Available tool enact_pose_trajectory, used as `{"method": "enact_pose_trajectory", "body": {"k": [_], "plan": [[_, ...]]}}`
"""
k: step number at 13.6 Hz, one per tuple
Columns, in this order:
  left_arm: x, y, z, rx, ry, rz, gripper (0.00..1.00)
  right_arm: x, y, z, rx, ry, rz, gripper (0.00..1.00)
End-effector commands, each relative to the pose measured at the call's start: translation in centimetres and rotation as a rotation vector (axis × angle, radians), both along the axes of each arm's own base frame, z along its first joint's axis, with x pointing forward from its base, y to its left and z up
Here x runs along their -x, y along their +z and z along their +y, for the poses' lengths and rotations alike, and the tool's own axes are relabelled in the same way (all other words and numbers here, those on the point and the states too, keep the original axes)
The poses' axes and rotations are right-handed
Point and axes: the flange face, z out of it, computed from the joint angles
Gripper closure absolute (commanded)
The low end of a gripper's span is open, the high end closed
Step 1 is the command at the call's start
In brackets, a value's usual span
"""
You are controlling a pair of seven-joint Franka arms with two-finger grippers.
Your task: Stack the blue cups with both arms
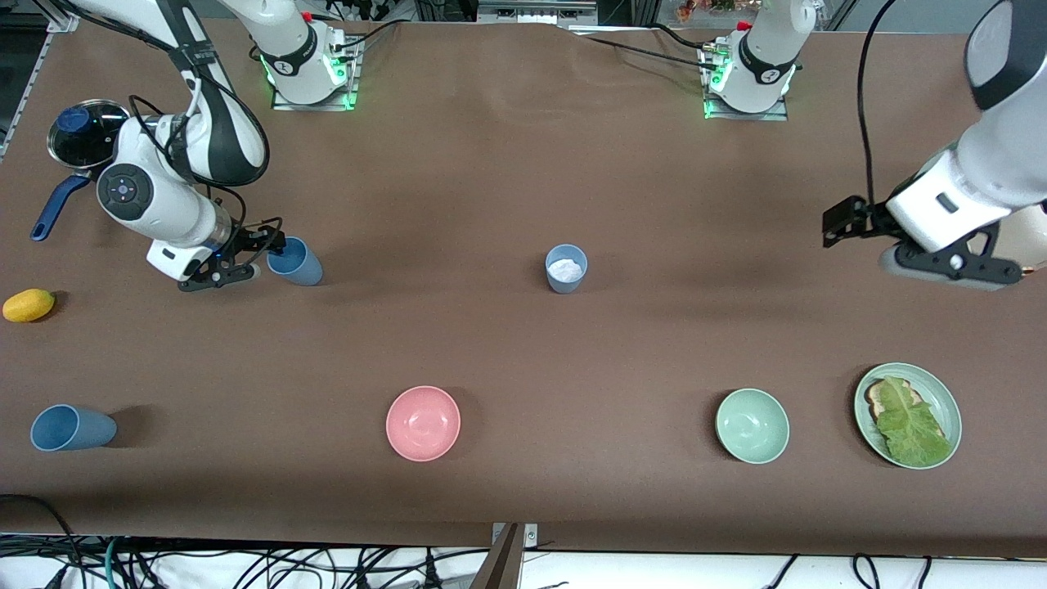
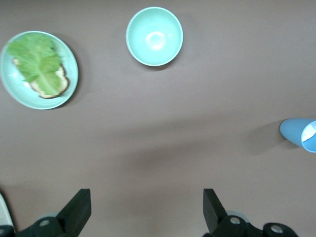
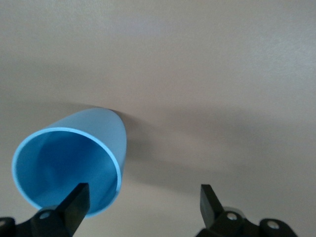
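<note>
A medium blue cup (image 1: 296, 262) (image 3: 74, 163) stands toward the right arm's end of the table. My right gripper (image 1: 263, 258) (image 3: 143, 207) is open at its rim: one finger shows against the mouth and the other stands outside, so the cup's wall is between them. A paler blue cup (image 1: 566, 268) (image 2: 298, 134) with a white bit inside stands upright mid-table. Another blue cup (image 1: 72, 428) stands upright near the front edge at the right arm's end. My left gripper (image 1: 949, 272) (image 2: 147, 210) hangs open and empty over bare cloth at the left arm's end.
A pink bowl (image 1: 423, 423), a green bowl (image 1: 752, 425) (image 2: 154, 37) and a green plate (image 1: 941, 391) (image 2: 22, 96) with bread and lettuce line the front. A lidded pan with a blue handle (image 1: 82, 135) and a yellow fruit (image 1: 29, 305) sit at the right arm's end.
</note>
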Motion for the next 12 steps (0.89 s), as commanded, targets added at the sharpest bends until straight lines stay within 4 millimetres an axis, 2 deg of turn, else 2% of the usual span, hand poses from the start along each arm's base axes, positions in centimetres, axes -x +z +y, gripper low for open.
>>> {"method": "enact_pose_trajectory", "body": {"k": [1,2,4,6,7,9,11,12], "plan": [[2.8,-0.3,-0.7,-0.017,-0.014,-0.004,0.0,-0.1,-0.8,0.1,-0.003,0.006,-0.023,0.11],[3.6,-0.7,-0.3,-0.016,-0.012,-0.008,0.0,-0.1,-1.3,0.1,-0.003,0.005,-0.023,0.2],[4.1,-0.7,-0.2,0.027,-0.003,0.003,0.0,-0.1,-1.2,0.3,-0.003,-0.001,-0.017,0.59],[4.0,-0.6,-0.5,0.054,0.01,0.002,0.0,-0.9,0.3,0.7,0.001,-0.022,-0.034,0.96],[4.1,-0.6,-0.7,0.052,0.008,0.002,0.0,-1.0,0.5,1.1,0.003,-0.03,-0.016,1.0],[4.3,-0.1,-0.8,0.051,0.006,-0.003,0.0,-1.7,1.7,2.3,-0.003,-0.033,-0.016,1.0],[4.3,0.3,1.3,0.067,0.025,0.013,0.0,-3.5,4.9,4.0,-0.03,-0.042,0.011,1.0],[4.3,0.3,1.0,0.079,0.022,0.017,0.0,-4.6,6.9,4.7,-0.041,-0.046,0.023,1.0]]}}
